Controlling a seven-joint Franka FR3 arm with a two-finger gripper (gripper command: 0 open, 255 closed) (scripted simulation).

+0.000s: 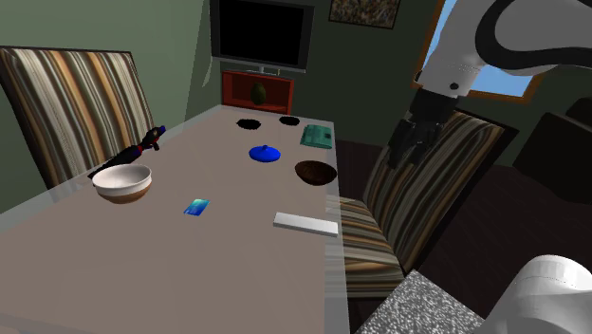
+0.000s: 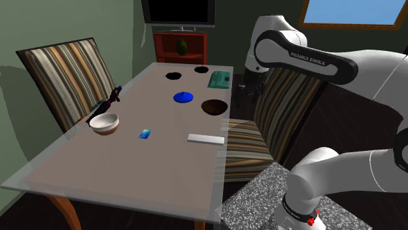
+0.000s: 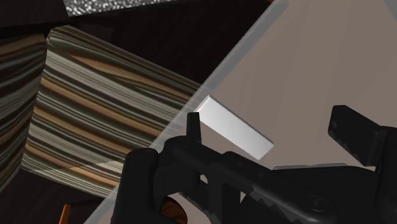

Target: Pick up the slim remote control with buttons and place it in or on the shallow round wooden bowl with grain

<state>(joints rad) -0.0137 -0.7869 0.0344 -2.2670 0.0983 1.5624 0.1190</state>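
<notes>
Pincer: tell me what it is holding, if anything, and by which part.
Nothing is held. The pincer hangs open by the striped chair; the white remote lies free on the table.

The arm point(image 2: 366, 68) is built of rounded white shells joined by dark bands, and one band carries the white lettering FRANKA EMIKA point(image 2: 308, 57). A small red mark point(image 2: 312, 221) sits low on its base. The gripper point(image 1: 406, 152) is all black, with blocky fingers point(image 3: 356, 135).
</notes>
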